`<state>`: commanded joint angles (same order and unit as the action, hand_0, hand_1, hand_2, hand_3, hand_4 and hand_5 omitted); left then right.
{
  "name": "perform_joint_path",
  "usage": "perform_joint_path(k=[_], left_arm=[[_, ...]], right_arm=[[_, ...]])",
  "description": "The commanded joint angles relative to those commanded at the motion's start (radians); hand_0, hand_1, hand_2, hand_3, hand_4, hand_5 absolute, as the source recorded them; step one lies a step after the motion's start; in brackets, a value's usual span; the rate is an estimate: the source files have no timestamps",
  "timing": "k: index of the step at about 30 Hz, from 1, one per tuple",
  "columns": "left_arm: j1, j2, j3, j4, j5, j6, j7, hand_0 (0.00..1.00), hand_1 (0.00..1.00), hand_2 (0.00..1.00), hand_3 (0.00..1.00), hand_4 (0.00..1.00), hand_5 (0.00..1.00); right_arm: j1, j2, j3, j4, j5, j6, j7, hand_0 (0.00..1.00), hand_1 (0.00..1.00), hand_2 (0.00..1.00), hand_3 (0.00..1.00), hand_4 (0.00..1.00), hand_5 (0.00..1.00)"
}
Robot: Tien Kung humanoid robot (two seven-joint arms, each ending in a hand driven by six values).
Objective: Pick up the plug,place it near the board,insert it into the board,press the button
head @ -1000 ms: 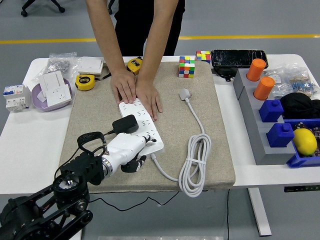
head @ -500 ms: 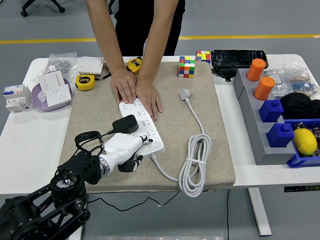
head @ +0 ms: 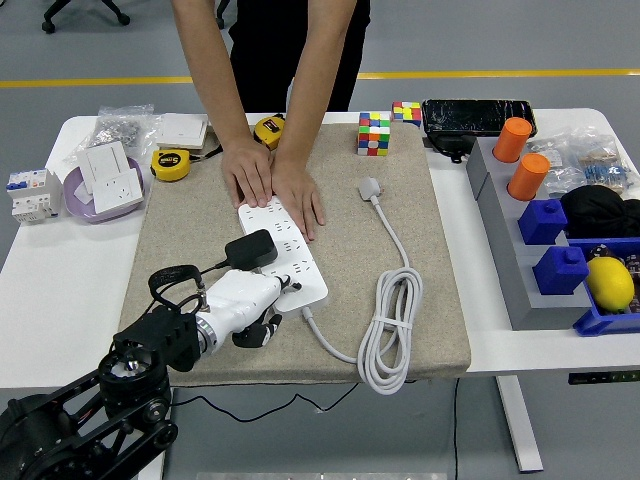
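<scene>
The black square plug (head: 251,248) is sitting seated in the long white power strip (head: 283,252), which a person's hands (head: 272,183) are steadying; the robot's white left hand (head: 243,303), loosely curled and empty, is nearing the button-press step, needing one fingertip aligned

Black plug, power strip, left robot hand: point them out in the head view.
black plug (head: 250,248), head view, on its top face.
power strip (head: 293,247), head view, on its white socket face.
left robot hand (head: 262,303), head view, on the white hand body at the strip's near end.
</scene>
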<state>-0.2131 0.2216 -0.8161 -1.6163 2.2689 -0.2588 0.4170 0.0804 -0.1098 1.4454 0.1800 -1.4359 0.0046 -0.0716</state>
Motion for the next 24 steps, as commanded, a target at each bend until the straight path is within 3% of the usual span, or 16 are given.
perform_joint_path(k=[18, 24], left_arm=[[0.006, 0.001, 0.007, 0.012, 0.000, -0.014, 0.000, 0.160, 0.045, 0.160, 0.766, 0.474, 0.002], [0.013, -0.001, -0.013, -0.011, 0.000, -0.012, 0.000, 0.160, 0.045, 0.159, 0.743, 0.473, 0.002]], right_arm=[[-0.004, 0.000, -0.004, 0.000, -0.003, 0.001, -0.001, 0.878, 0.730, 0.720, 0.726, 0.998, 0.684], [-0.004, 0.000, -0.005, 0.000, -0.001, 0.000, -0.001, 0.878, 0.730, 0.720, 0.726, 0.998, 0.684]])
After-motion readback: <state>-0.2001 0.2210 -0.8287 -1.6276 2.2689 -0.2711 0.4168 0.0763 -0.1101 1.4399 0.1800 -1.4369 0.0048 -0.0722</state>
